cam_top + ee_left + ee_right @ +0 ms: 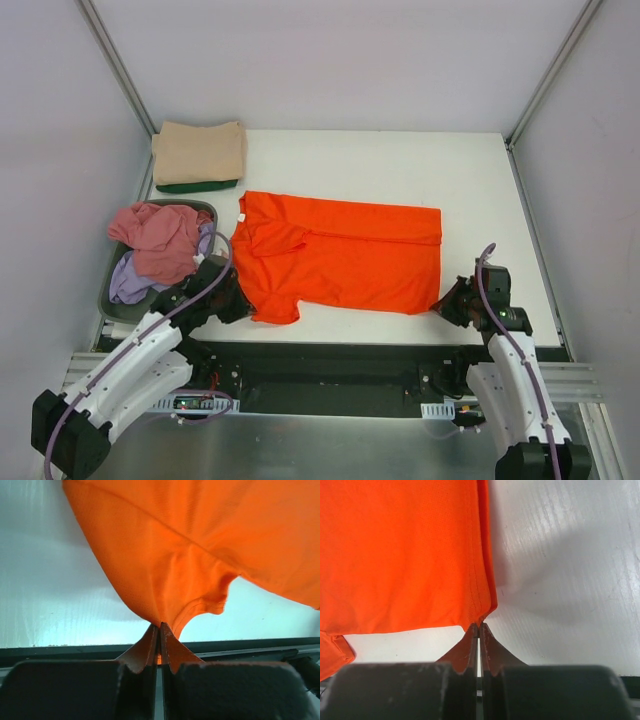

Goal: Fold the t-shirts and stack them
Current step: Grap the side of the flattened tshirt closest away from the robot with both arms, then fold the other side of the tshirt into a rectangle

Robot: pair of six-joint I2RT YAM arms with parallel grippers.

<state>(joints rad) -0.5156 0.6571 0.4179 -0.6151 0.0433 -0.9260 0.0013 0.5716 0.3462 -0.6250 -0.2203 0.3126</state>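
A bright orange t-shirt [340, 255] lies spread on the white table, collar to the left with a white neck label [241, 215]. My left gripper [238, 298] is shut on its near-left sleeve edge; in the left wrist view the cloth [190, 555] rises from the pinched tips [160, 626]. At the shirt's near-right hem corner my right gripper [447, 300] is shut, and the hem [420, 555] meets the closed tips [478, 626]. A folded tan t-shirt [200, 150] rests on a dark green one [198, 185] at the back left.
A dark grey basket [112, 290] at the left edge holds a pink t-shirt [158, 238] and a lilac one [130, 282]. White walls with metal posts enclose the table [400, 160]. The table's dark front rail [340, 355] lies just to the near side of both grippers.
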